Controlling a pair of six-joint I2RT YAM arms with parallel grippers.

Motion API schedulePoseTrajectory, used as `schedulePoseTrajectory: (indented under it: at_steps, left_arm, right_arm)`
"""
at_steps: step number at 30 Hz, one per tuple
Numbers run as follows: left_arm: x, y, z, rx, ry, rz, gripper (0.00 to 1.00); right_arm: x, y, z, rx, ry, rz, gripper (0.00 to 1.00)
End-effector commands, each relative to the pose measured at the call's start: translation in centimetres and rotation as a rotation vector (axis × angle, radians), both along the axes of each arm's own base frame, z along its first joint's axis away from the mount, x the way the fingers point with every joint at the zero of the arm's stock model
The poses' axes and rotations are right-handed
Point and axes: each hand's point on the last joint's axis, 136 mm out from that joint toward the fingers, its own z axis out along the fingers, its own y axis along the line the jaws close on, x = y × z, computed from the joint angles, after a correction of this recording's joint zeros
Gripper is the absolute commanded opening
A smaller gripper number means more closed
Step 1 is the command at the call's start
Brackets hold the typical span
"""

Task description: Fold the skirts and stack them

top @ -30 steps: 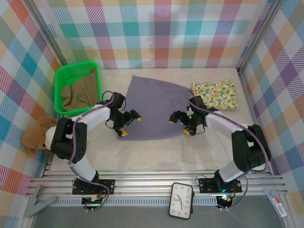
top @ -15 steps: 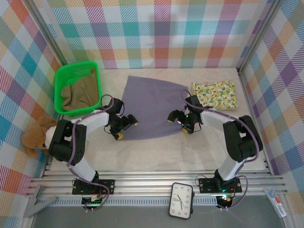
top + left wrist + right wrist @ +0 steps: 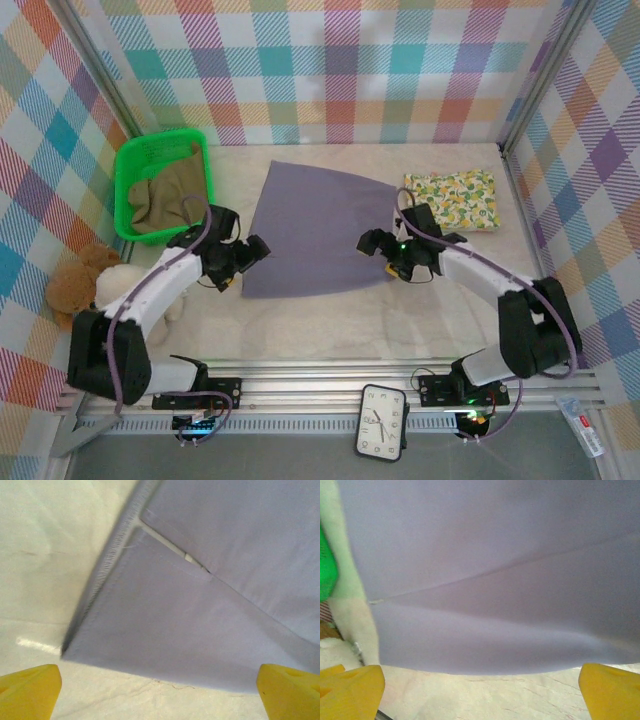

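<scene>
Lavender-grey skirt (image 3: 310,235) spread flat, mid-table | left gripper (image 3: 243,264) at its near-left corner, yellow fingertips (image 3: 30,690) wide apart, hem just ahead, nothing held | right gripper (image 3: 378,255) at its right edge, jaws likewise parted | floral skirt (image 3: 455,198) folded, far right | olive skirt (image 3: 165,200) in green basket (image 3: 135,160)

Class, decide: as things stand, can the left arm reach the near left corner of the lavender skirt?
Probably yes. The left gripper is open and sits right at the near left corner of the lavender skirt, with nothing lying between them.
</scene>
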Motion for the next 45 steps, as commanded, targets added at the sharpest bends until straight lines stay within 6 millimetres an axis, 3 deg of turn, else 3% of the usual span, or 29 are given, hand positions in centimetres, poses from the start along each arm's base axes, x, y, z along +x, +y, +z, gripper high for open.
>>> schedulePoseTrajectory:
  at_steps: [1, 5, 8, 10, 21, 28, 34, 37, 45]
  left_arm:
    - [-4.2, 2.9, -1.3, 0.059, 0.085, 0.146, 1.0]
    - [-6.7, 3.8, -2.8, 0.053, 0.125, 0.2, 0.96]
    - [-6.9, 3.3, -4.0, 0.003, 0.137, 0.194, 0.74]
    - [-6.4, 2.7, -4.8, -0.051, 0.149, 0.197, 0.65]
    - [-3.3, 0.8, -7.7, -0.133, 0.148, 0.187, 0.56]
    - [-3.8, 1.7, -8.9, -0.064, 0.186, 0.189, 0.49]
    - [-3.3, 1.0, -9.7, -0.103, 0.184, 0.179, 0.44]
    - [-2.2, 0.1, -9.6, -0.149, 0.161, 0.168, 0.42]
    - [-1.6, 0.1, -8.8, -0.133, 0.121, 0.142, 0.31]
  right_arm:
    - [0.4, -0.8, 1.3, -0.044, -0.074, -0.017, 0.99]
    - [0.3, -1.6, 1.8, -0.074, -0.09, -0.046, 0.99]
    - [0.4, -1.5, 2.0, -0.062, -0.109, -0.041, 0.99]
    - [0.6, -1.4, 2.0, -0.054, -0.104, -0.049, 0.99]
    - [0.4, -2.1, 1.5, -0.073, -0.097, -0.088, 0.99]
    - [0.3, -2.3, 1.4, -0.081, -0.096, -0.094, 0.99]
    - [0.1, -2.5, 1.2, -0.089, -0.092, -0.1, 0.99]
    - [0.0, -2.6, 1.0, -0.087, -0.091, -0.104, 0.99]
    - [-0.8, -3.1, 0.3, -0.09, -0.08, -0.119, 0.99]
